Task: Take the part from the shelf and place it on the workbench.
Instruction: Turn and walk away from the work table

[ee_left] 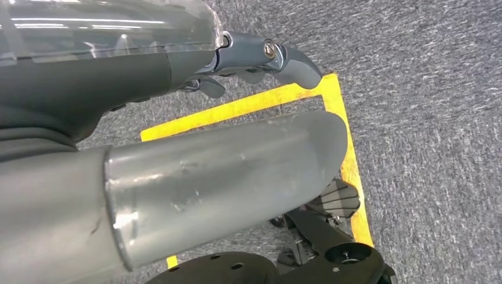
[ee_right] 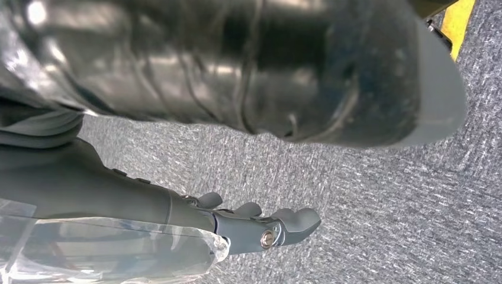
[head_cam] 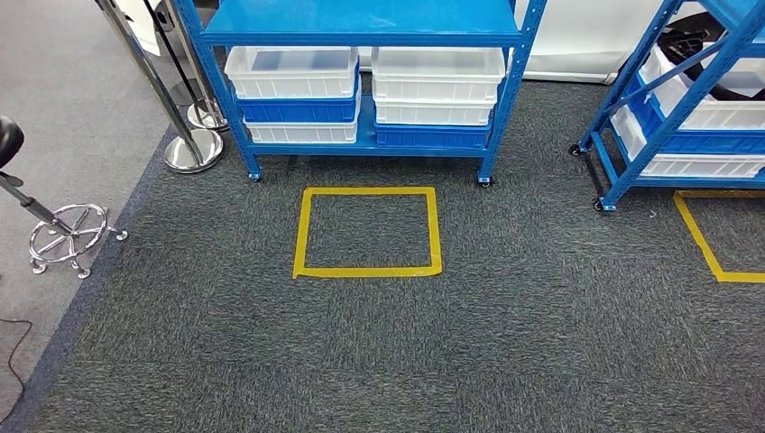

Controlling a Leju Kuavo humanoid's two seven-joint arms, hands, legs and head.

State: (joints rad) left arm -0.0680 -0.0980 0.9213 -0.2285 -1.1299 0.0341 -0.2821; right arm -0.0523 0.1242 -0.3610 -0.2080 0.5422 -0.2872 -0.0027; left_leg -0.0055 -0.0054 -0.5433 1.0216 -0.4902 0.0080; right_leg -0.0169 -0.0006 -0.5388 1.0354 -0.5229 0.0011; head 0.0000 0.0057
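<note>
A blue shelf (head_cam: 365, 32) stands ahead with white and blue bins (head_cam: 293, 72) on its lower level. At the far right, a second blue shelf (head_cam: 668, 99) carries white bins, and a dark object (head_cam: 695, 45) lies in the top one. My left hand (ee_left: 248, 59) hangs above the carpet and holds nothing; its thumb and fingers are apart. My right hand (ee_right: 260, 228) hangs the same way over grey carpet, also holding nothing.
A yellow tape square (head_cam: 368, 232) marks the carpet in front of the middle shelf, and another tape corner (head_cam: 708, 248) lies at the right. Chrome stanchion bases (head_cam: 192, 149) and a stool's chrome foot ring (head_cam: 68, 233) stand at the left.
</note>
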